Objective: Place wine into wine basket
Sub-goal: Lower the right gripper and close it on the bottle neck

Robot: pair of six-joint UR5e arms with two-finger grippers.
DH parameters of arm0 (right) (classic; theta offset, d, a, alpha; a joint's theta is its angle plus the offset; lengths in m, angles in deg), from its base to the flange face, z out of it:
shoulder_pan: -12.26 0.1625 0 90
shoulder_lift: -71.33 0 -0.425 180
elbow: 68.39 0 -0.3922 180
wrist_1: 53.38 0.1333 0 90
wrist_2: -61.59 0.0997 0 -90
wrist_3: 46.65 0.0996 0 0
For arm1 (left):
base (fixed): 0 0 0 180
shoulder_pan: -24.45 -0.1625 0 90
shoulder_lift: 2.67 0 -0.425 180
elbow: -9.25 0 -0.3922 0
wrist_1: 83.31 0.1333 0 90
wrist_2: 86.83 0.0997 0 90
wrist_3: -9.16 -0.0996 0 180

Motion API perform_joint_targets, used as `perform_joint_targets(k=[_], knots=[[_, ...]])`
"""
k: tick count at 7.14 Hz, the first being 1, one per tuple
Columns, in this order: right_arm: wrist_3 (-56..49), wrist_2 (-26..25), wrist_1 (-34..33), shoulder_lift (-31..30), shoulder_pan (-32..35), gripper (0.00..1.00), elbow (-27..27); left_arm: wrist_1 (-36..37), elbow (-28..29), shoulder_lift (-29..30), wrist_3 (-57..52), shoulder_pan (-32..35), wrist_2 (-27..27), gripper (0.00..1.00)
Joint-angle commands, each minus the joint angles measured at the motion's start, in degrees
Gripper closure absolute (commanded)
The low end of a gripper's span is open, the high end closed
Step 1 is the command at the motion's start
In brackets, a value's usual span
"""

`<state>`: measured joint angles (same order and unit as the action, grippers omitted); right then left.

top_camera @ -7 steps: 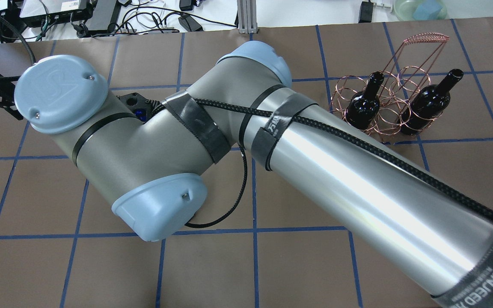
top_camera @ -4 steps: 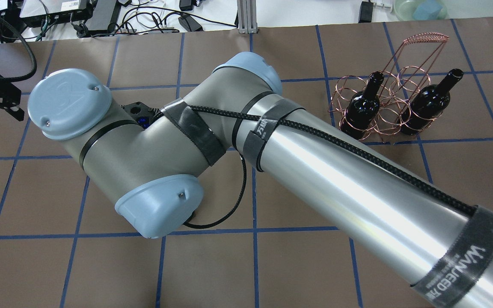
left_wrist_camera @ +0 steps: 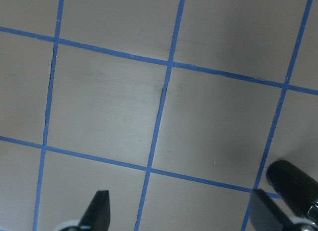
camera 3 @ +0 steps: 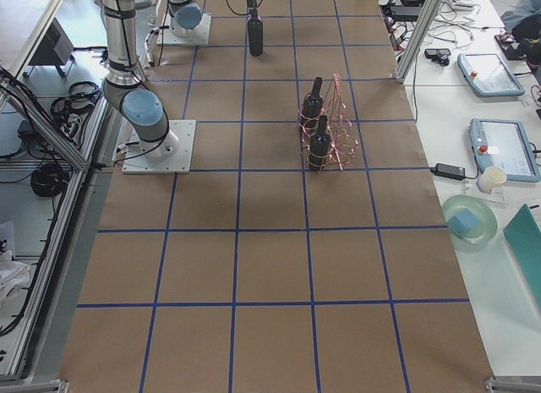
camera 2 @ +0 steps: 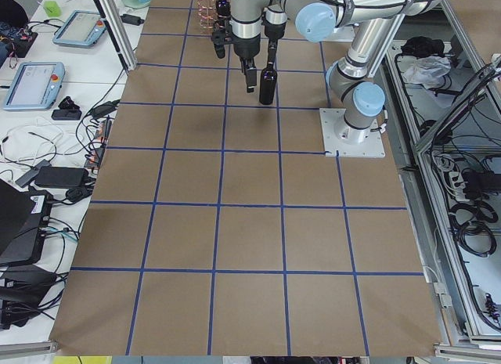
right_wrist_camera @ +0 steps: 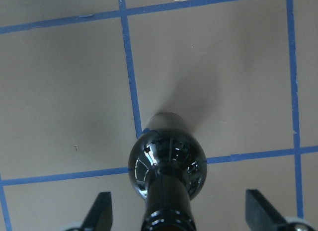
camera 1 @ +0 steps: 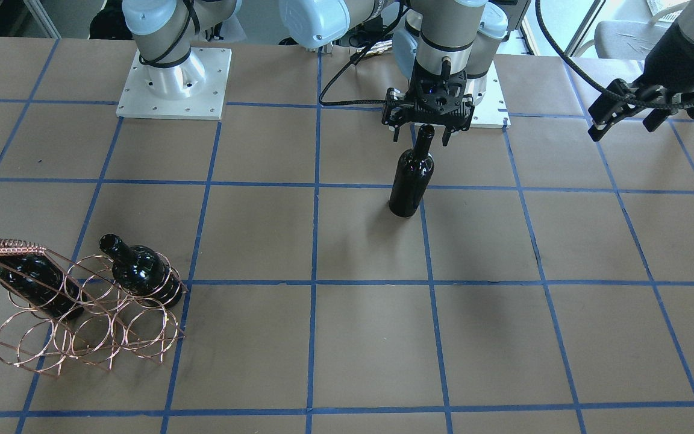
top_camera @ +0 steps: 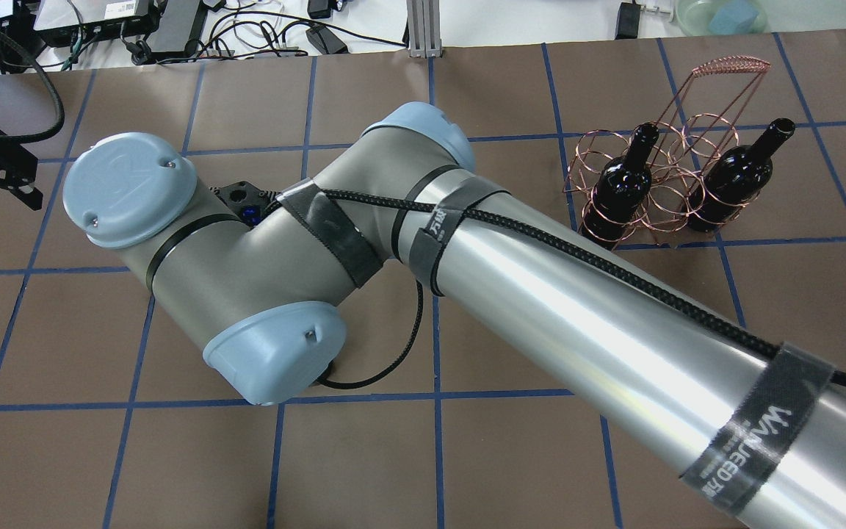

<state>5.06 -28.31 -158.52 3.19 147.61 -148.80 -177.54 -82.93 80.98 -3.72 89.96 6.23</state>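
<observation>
While two dark bottles already lean in the outer rings of the wine basket [camera 1: 85,328], one [camera 1: 29,278] under the woven handle and the other [camera 1: 142,272] to its side, the wine [camera 1: 410,178] that the task concerns stands upright on the bare table [camera 1: 353,337], on the side near the robot's bases and well apart from the basket, which sits toward the far edge on the robot's right. The right gripper [camera 1: 420,136] hangs directly over the bottle's mouth with its fingers spread wide, one on either side of the neck and neither touching the glass; the right wrist camera looks straight down the neck onto the rounded shoulder, with a clear gap at each fingertip. The left gripper [camera 1: 623,111] is parked off at the left end of the table, also spread open and holding nothing. By my reading the job is about two thirds done, and this last bottle is only at the approach stage, not yet grasped. What remains is to come down around the neck, close on it, lift, carry the bottle across to the basket, and lower it into a free ring, probably the one between the two seated bottles.
</observation>
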Motion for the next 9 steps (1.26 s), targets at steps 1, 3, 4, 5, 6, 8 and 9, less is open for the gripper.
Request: perform_joint_targets(k=[1, 3, 4, 5, 6, 8, 9], knots=[[-0.03, 0.00, -0.85, 0.46, 0.00, 0.12, -0.27, -0.16, -0.02, 0.03, -0.22, 0.06, 0.01, 0.00], [0.05, 0.08, 0.20, -0.15, 0.00, 0.14, -0.36, -0.16, -0.10, 0.03, -0.22, -0.03, -0.08, 0.00], [-0.03, 0.08, -0.06, 0.20, 0.00, 0.18, -0.27, -0.16, -0.10, 0.03, -0.22, -0.03, 0.01, 0.00], [-0.03, 0.17, -0.06, 0.29, 0.00, 0.27, -0.36, -0.42, -0.10, 0.03, -0.22, 0.06, -0.08, 0.00], [0.05, 0.43, -0.06, 0.37, 0.00, 0.30, -0.36, -0.42, -0.10, 0.03, -0.13, 0.06, -0.08, 0.00], [-0.03, 0.79, -0.15, 0.37, 0.00, 0.38, -0.36, -0.42, -0.10, 0.03, -0.22, 0.06, -0.08, 0.00], [-0.03, 0.79, -0.23, 0.37, 0.00, 0.44, -0.36, -0.42, -0.10, 0.03, -0.22, 0.06, -0.08, 0.00]])
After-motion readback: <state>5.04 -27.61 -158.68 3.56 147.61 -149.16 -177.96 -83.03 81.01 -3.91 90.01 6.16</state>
